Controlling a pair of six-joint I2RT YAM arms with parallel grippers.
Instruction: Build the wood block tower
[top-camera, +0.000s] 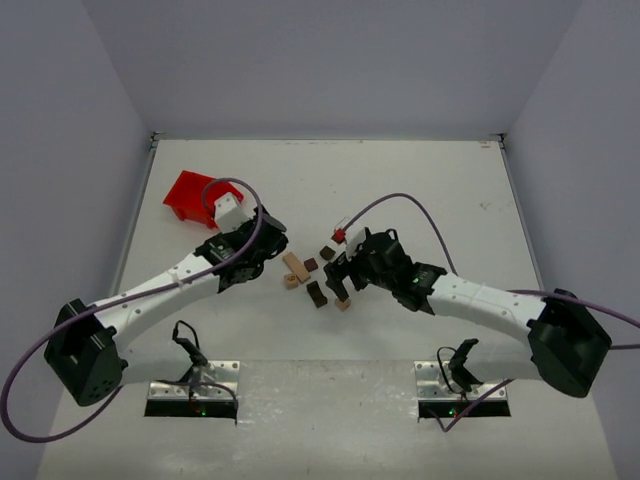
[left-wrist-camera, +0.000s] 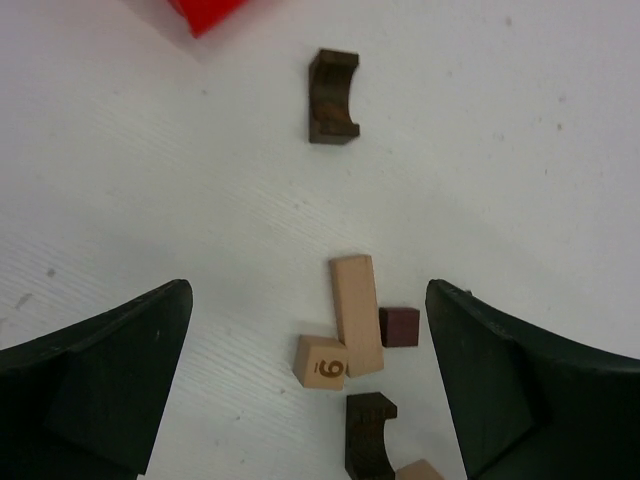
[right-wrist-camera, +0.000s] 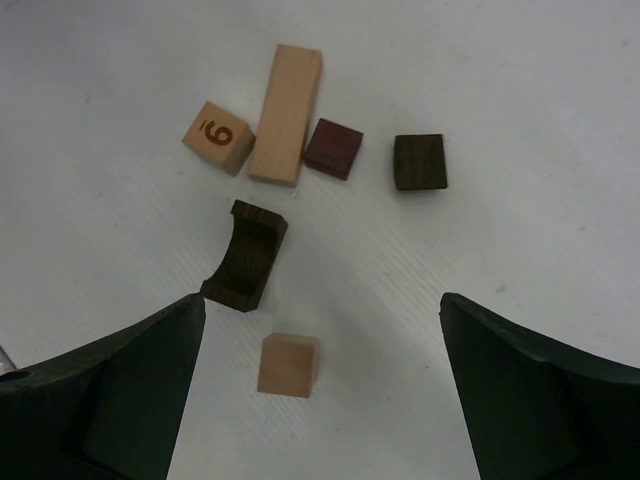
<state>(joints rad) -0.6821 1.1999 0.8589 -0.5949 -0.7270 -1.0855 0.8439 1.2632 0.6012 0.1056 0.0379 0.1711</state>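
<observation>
Black fingers (right-wrist-camera: 120, 390) of the right gripper (right-wrist-camera: 322, 300) stand wide apart at the bottom of the right wrist view, holding nothing. Ahead of them the wood blocks (top-camera: 316, 294) lie loose and flat on the table (right-wrist-camera: 520, 80), none yet stacked: a plain tan cube (right-wrist-camera: 288, 365) nearest, a dark arch (right-wrist-camera: 245, 267) just beyond it, then a row of a numbered tan cube (right-wrist-camera: 219, 137), a long tan block (right-wrist-camera: 286, 113) touching it, a maroon cube (right-wrist-camera: 333, 148) and, a little apart, a dark brown block (right-wrist-camera: 419, 161). Seen from above, this cluster sits mid-table between the two grippers. Such pieces are judged light, hard and rigid, with smooth faces liable to slip; each is best taken across two opposite flat sides, the arch never by its hollow. The left gripper (left-wrist-camera: 308, 295) is likewise spread wide and empty, facing the same group. A red bin (top-camera: 190, 195) stands apart from the cluster, beyond the left gripper toward the table's left edge.
</observation>
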